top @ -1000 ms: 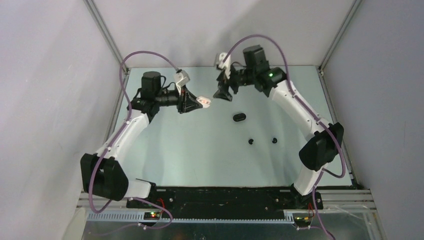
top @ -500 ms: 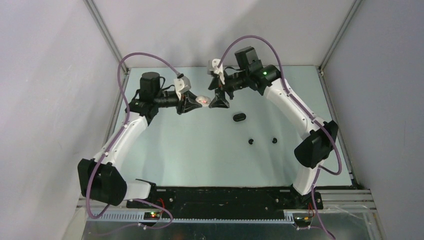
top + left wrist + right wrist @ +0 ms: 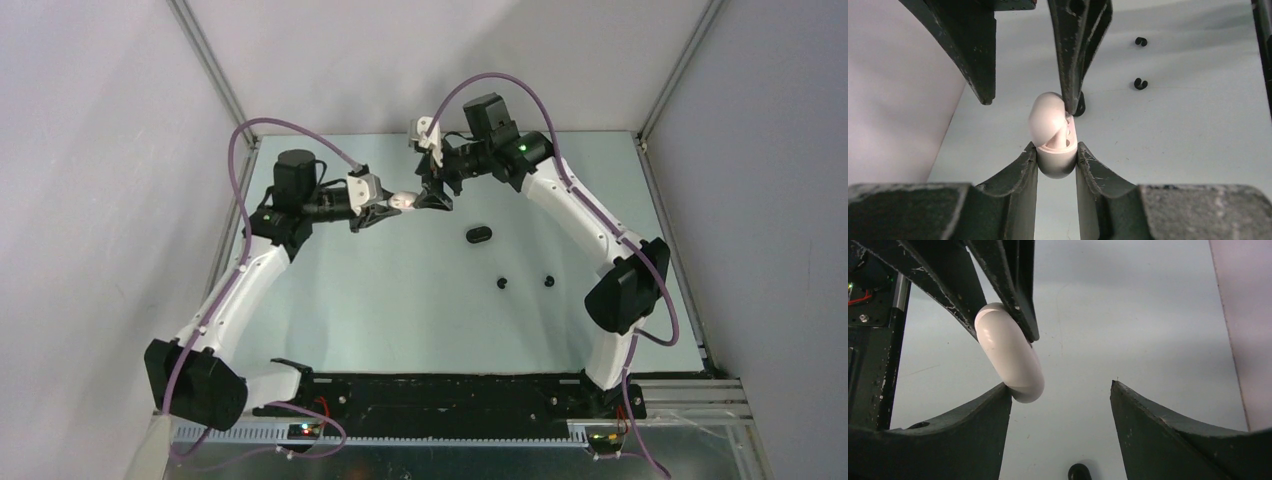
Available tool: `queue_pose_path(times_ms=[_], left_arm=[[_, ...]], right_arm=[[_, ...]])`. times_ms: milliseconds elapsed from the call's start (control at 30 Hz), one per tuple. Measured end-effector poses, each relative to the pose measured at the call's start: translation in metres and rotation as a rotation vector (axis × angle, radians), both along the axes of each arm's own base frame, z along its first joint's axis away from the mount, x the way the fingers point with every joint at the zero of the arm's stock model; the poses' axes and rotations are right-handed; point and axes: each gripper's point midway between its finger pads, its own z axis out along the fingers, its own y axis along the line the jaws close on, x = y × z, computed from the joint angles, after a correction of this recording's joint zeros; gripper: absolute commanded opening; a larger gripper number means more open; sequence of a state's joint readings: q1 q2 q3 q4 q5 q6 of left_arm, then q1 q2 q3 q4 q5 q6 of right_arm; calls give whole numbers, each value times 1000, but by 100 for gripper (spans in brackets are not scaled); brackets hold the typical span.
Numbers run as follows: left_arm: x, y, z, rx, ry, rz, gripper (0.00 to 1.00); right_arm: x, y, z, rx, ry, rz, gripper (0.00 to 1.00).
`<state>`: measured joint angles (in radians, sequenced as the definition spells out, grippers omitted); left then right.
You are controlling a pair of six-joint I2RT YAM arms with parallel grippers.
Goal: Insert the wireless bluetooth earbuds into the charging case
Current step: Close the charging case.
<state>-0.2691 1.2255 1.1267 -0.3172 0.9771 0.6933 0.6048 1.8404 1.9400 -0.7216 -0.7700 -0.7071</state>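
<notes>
Earbuds [image 3: 503,283], two black, tiny, lying right of centre, near side of black case [image 3: 479,235]: treat as light, slick, easily flicked, pinch across round body; left gripper [image 3: 1057,152] clamping white case [image 3: 1053,135] aloft, right gripper [image 3: 1060,385] spread wide, touching its lid.

My top camera sits high behind both arm bases, looking down and forward over the whole tabletop [image 3: 400,320] from far off. My left wrist camera peers out between the fingers of the left gripper [image 3: 1057,150] at very close range, facing the right gripper [image 3: 1029,102]. My right wrist camera looks back the opposite way, equally close. All three views share the white charging case [image 3: 402,201]. The top and left wrist views also share two black earbuds [image 3: 503,283] on the tabletop.
</notes>
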Motion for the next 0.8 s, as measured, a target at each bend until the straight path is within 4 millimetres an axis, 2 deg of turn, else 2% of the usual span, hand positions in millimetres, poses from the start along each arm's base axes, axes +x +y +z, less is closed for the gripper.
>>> queue_pose_path(times_ms=[200, 400, 667, 800], left_arm=[[-1, 1, -9, 48, -100, -28, 0], [-1, 1, -6, 85, -209, -45, 0], [-12, 5, -8, 154, -414, -75, 0], [-16, 6, -13, 171, -443, -94, 0]], right_arm=[[10, -4, 9, 21, 1, -45, 74], [9, -5, 11, 32, 26, -48, 75], [-4, -3, 11, 45, 70, 5, 79], [-13, -7, 14, 45, 19, 56, 81]])
